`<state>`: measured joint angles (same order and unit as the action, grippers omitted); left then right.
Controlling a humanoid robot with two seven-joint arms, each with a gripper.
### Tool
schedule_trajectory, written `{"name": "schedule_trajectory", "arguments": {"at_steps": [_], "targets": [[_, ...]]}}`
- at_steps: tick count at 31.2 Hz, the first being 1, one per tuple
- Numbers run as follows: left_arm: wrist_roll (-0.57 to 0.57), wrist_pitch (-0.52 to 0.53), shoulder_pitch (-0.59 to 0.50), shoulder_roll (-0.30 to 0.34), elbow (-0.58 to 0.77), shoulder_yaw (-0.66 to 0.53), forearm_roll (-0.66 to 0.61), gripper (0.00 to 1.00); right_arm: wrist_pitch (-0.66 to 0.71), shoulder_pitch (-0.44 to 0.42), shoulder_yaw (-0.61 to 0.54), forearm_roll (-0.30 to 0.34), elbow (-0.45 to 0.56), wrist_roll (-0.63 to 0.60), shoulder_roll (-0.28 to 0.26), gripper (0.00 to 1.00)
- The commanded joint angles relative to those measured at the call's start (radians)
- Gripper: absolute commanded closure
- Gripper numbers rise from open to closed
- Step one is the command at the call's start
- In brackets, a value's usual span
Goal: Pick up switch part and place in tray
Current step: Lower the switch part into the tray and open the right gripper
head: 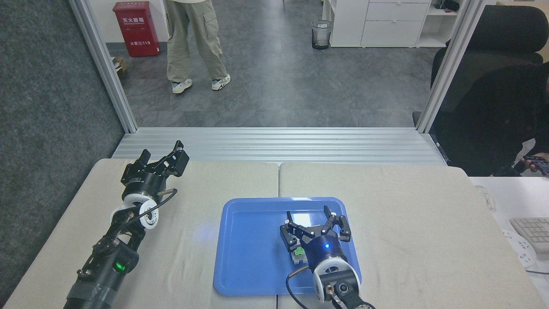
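The right gripper point(315, 221) hangs over the right half of the tray point(253, 262), its black fingers point(293, 229) spread wide and pointing away from the robot, with nothing between them. The switch part point(297, 252) lies on the tray floor just beside the gripper's wrist, on its left side; only the green block and a bit of whitish plastic show, the rest being hidden under the wrist. The part is free of the fingers. A blue light glows on the gripper body, and a black cable loops from the arm over the tray's near rim.

The blue tray sits on the beige-covered table point(407, 214), near its front edge and across the seam between the two table halves.

The left gripper point(165, 156) rests well apart, over the far left corner of the table, its fingers parted and empty.

Beyond the table, a person point(195, 38) in khaki trousers stands on the grey floor beside a red box point(137, 28); a bin point(321, 34) stands farther right
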<state>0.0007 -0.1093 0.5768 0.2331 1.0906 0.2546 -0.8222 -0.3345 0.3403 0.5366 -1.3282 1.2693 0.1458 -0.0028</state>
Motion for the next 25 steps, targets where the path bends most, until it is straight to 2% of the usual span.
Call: {"name": "schedule_trajectory", "arguments": {"at_steps": [1, 2, 4, 6, 7, 9, 15, 21, 24, 25], "targets": [[-0.001, 0.000, 0.001, 0.000, 0.000, 0.000, 0.000, 0.00, 0.035, 0.178, -0.244, 0.024, -0.030, -0.064, -0.129, 0.00], [-0.001, 0.000, 0.000, 0.000, 0.000, 0.000, 0.000, 0.00, 0.075, 0.180, -0.245, 0.026, -0.031, -0.078, -0.170, 0.01], [-0.001, 0.000, 0.000, 0.000, 0.000, 0.000, 0.000, 0.00, 0.242, 0.178, -0.254, 0.047, -0.031, -0.109, -0.288, 0.01], [0.001, 0.000, 0.000, 0.000, 0.000, 0.000, 0.000, 0.00, 0.400, 0.177, -0.280, 0.114, -0.039, -0.129, -0.379, 0.01], [-0.001, 0.000, 0.000, 0.000, 0.000, 0.000, 0.000, 0.00, 0.457, 0.175, -0.306, 0.166, -0.047, -0.130, -0.402, 0.01], [-0.001, 0.000, 0.000, 0.000, 0.000, -0.002, 0.000, 0.00, 0.485, 0.177, -0.354, 0.231, -0.076, -0.127, -0.421, 0.01], [-0.001, 0.000, 0.000, 0.000, 0.000, 0.000, 0.000, 0.00, 0.480, 0.221, -0.371, 0.234, -0.217, -0.133, -0.497, 0.01], [-0.001, 0.000, 0.000, 0.000, 0.000, 0.000, 0.000, 0.00, 0.470, 0.224, -0.368, 0.227, -0.239, -0.144, -0.505, 0.00], [-0.001, 0.000, 0.000, 0.000, 0.000, 0.000, 0.000, 0.00, 0.470, 0.241, -0.382, 0.247, -0.232, -0.239, -0.488, 0.00], [-0.001, 0.000, 0.001, 0.000, 0.000, 0.000, 0.000, 0.00, 0.470, 0.240, -0.391, 0.247, -0.234, -0.283, -0.497, 0.00]]}}
